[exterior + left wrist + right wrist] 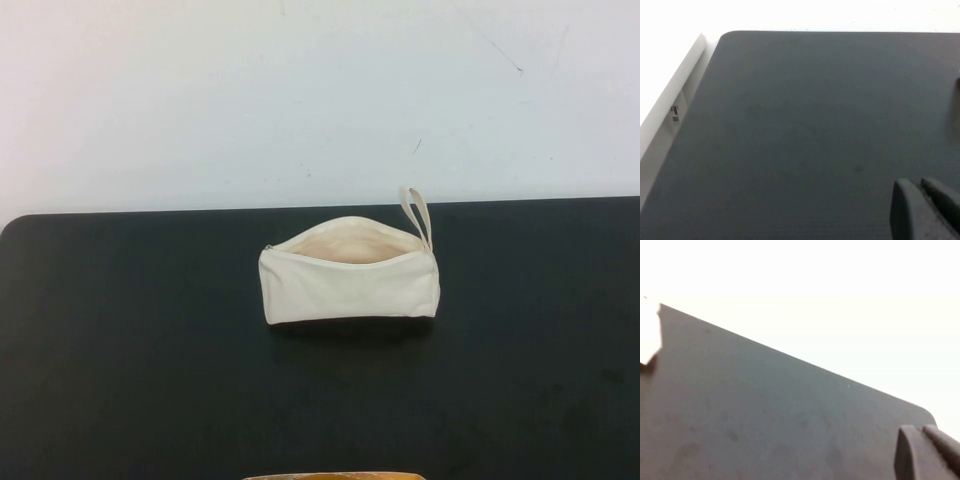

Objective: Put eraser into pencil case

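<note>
Neither arm shows in the high view. Each wrist view shows only its own gripper's fingertips, low at the frame's right: left gripper, right gripper.

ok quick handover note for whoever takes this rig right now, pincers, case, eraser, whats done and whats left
Left pincer: only its fingertips show in the left wrist view, over bare black table; holding nothing visible.
Right pincer: the same in the right wrist view, over the table near its rounded corner.
Neither arm shows in the high view.
Pencil case: mid-table, zip open, mouth gaping upward, loop strap at its right end.
Eraser: not seen in any view; whether it is inside the case cannot be told.
Left: find the eraser and confirm it is in the case.
</note>
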You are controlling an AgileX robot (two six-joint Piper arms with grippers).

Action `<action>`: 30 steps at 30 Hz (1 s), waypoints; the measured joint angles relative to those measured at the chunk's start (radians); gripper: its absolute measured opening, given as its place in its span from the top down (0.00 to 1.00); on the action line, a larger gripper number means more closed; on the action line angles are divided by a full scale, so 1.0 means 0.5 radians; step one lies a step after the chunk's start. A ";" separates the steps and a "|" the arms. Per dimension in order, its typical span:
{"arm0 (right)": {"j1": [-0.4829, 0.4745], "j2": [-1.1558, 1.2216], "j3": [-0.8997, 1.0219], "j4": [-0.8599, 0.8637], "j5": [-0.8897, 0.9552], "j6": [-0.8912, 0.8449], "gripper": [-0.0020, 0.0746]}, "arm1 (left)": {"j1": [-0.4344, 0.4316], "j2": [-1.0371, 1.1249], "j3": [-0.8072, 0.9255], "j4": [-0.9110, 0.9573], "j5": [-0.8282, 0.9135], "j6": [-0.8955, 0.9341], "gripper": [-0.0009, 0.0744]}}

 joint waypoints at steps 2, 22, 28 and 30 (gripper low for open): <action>-0.070 -0.062 0.104 0.016 -0.027 0.021 0.97 | 0.000 0.000 0.000 0.000 0.000 0.000 0.99; -0.182 -0.272 1.508 0.090 -1.019 0.205 0.97 | 0.000 0.000 0.000 0.000 0.000 0.000 0.99; -0.182 -0.285 1.501 0.091 -0.988 0.205 0.97 | 0.000 0.000 0.000 0.000 0.000 0.000 0.99; -0.182 -0.285 1.501 0.094 -0.988 0.205 0.97 | 0.000 0.000 0.000 0.000 0.000 0.000 0.99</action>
